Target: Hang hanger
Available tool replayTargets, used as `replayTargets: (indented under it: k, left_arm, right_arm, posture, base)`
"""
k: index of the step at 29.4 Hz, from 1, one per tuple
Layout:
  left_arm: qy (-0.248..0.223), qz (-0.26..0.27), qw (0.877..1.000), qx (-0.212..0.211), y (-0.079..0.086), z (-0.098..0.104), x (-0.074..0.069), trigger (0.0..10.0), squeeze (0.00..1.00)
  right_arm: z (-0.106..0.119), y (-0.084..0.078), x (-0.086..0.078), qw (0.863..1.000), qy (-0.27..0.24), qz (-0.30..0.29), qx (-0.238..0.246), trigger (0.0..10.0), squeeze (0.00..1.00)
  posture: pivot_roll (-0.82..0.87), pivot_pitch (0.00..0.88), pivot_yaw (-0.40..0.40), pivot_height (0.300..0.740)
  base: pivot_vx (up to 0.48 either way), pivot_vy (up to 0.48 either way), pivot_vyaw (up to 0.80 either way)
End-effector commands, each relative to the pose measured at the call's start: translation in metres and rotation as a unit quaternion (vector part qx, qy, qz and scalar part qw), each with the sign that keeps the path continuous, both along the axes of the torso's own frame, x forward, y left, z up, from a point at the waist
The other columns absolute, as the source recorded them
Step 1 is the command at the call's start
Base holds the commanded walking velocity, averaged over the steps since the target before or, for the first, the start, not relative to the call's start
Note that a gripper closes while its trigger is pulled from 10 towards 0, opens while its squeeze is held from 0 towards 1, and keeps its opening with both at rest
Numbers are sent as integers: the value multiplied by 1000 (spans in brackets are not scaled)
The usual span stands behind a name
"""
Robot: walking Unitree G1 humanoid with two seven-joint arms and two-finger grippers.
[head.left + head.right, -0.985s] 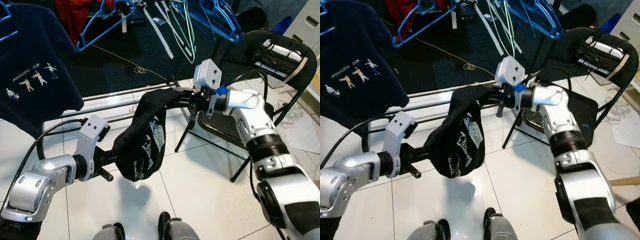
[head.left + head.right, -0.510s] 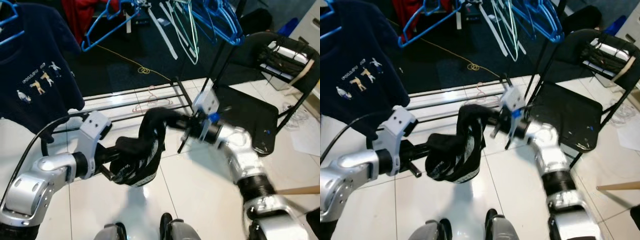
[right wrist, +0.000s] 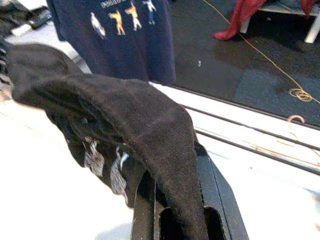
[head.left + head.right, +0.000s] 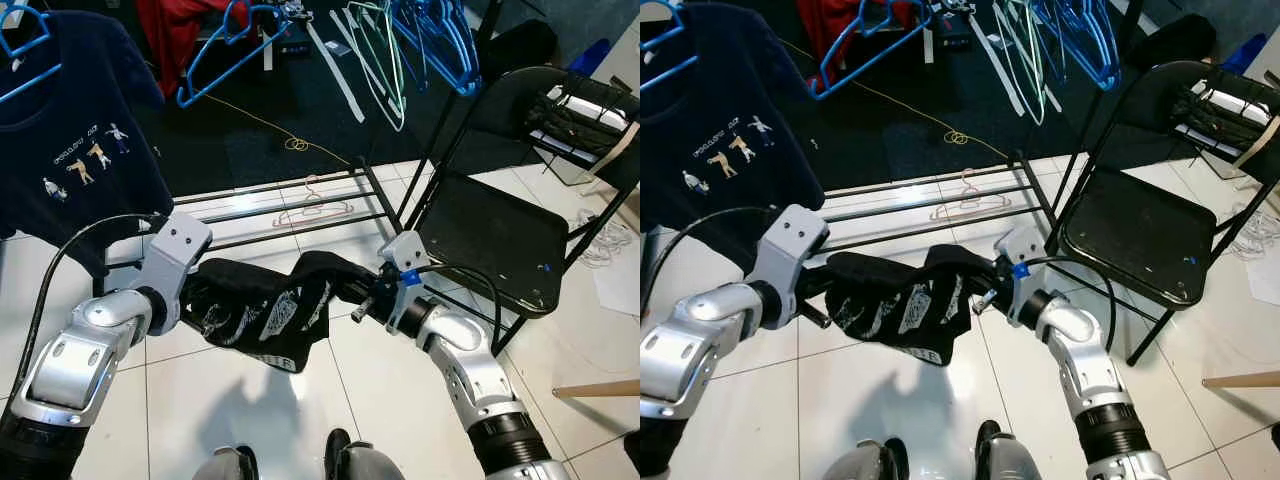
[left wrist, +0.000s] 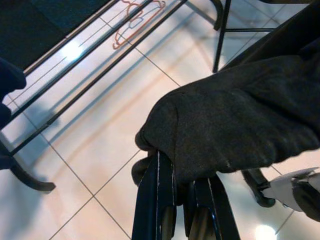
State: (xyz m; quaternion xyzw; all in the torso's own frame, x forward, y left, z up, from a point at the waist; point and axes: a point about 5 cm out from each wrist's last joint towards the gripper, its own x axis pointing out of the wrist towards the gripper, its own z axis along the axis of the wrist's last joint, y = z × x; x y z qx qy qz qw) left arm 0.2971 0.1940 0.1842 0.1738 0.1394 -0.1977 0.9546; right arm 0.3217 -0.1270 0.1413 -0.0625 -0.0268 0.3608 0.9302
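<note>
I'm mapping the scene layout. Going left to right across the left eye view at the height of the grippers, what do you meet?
left gripper → black garment → right gripper → black folding chair

left arm (image 4: 80,350): silver shell, black joints, white wrist box, black cable loop | right arm (image 4: 470,375): silver shell, ribbed black ring, white wrist box, blue tag, black cable | claw fingers (image 5: 155,200): long, black
</note>
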Motion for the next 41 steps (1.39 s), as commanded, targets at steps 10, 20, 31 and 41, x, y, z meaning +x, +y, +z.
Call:
replayTargets:
  k: [10,20,31,41]
  left_arm:
    - [-10,38,999,-27,4,-5,-1,10000,0]
    - [-19,70,992,-102,-22,-25,7,10000,0]
    - [-74,122,986,-88,-15,-16,16,10000,0]
    - [-68,109,979,-156,-24,-20,11,10000,0]
  right_arm:
    - [-3,-3,-5,1000,8,-29,9,10000,965]
    - [-31,-10,-10,989,75,-126,31,10000,0]
    - [-21,-9,-3,985,74,-146,58,10000,0]
    - [-10,-5,1,968,42,-216,124,10000,0]
  posture:
    - [-26,192,-46,740]
    - [6,97,-32,740]
    - [8,138,-45,740]
    - [-3,131,-50,740]
  base:
    - [0,0,0]
    - [0,0,0]
    - [0,0,0]
    - [0,0,0]
